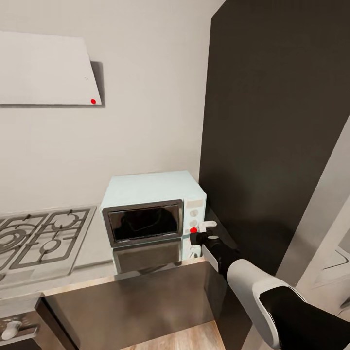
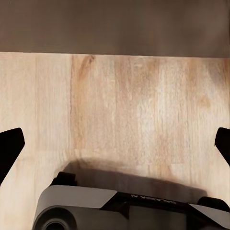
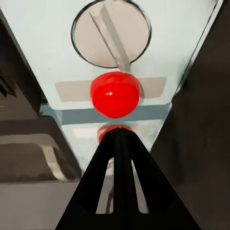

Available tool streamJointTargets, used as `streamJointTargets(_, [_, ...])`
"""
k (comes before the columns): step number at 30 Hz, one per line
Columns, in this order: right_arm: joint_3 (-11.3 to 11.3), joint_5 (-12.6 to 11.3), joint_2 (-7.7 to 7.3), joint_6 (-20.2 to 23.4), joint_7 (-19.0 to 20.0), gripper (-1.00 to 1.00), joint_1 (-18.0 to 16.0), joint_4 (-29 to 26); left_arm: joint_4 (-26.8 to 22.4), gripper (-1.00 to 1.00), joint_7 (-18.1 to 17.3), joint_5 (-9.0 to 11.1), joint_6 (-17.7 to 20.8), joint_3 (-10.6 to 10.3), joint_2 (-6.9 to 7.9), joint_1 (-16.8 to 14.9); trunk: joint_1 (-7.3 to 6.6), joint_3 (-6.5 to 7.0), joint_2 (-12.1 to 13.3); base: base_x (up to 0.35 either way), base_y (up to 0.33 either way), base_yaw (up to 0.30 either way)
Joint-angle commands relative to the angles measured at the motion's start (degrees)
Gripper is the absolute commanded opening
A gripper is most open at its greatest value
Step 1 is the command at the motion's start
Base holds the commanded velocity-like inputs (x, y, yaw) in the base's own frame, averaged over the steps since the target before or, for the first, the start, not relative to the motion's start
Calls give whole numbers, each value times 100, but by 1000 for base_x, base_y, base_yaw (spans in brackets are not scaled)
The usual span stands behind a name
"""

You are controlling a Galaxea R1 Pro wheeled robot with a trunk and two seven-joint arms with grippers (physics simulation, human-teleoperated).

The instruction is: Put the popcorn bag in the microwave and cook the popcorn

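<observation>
One closed right claw nears the microwave's unlabelled red button.

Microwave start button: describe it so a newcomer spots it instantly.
Find the pale mint microwave beside the tall black cabinet. On its white control panel, right of the dark door, sits the red button at the bottom. It is the panel's one red part, below a pale round dial, with the shut right gripper at it.

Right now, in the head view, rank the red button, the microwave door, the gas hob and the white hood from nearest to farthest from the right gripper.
From the right gripper:
1. Red button, at the fingertips.
2. Microwave door, just left.
3. Gas hob, far left on the counter.
4. White hood, high on the wall.
</observation>
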Motion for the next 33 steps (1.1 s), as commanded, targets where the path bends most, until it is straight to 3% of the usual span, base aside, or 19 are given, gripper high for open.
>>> streamJointTargets(1, [46,-55,0,27,-42,-100,-5,-7,1,100,-5,2,-18,20,-4,-4,5,-11,-10,149,0,0])
streamJointTargets(33, [46,-55,0,28,-42,-100,-5,-8,1,100,-13,2,-39,16,-4,-4,5,-11,-10,43,20,0])
